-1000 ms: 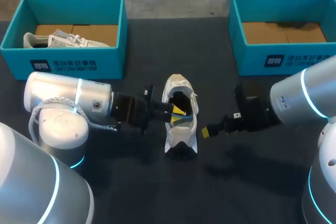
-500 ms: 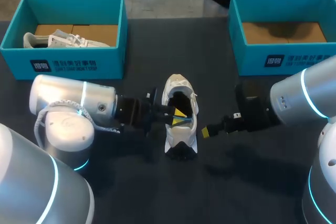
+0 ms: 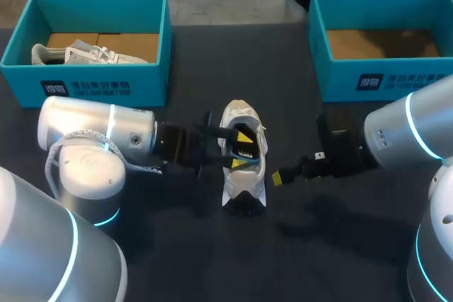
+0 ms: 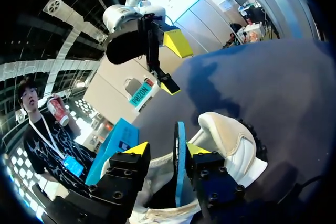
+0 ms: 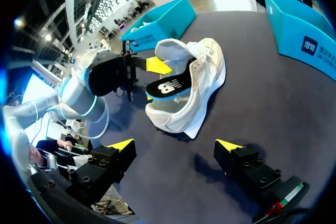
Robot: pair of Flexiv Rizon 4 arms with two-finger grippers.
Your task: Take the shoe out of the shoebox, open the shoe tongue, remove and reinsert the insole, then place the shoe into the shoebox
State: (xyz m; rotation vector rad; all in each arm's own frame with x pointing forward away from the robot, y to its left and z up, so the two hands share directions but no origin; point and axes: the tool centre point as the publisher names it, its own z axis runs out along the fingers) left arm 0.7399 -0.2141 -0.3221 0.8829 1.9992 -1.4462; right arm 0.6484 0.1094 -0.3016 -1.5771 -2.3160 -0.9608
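White shoe unmoved on the dark table, out in the open between left shoebox and right shoebox, in neither. Second shoe lying inside the left shoebox.

Since half a second ago:
- Left gripper opened partway at the shoe's mouth.
- Insole between its parted fingers. Black top face now showing, tilted up out of the opening; earlier only a sliver of blue edge visible.
- Left arm shifted a touch toward the shoe.
- Right arm as before.

Shoe relative to the claws:
- Shoe directly ahead of the left gripper, mouth turned toward it.
- Insole standing edge-on inside the left gripper's span, one end raised clear, the other end down inside the shoe. Merely propped, not clamped.
- Right gripper on the shoe's other side, near it but not touching, low over the table, spread wide, nothing in it.
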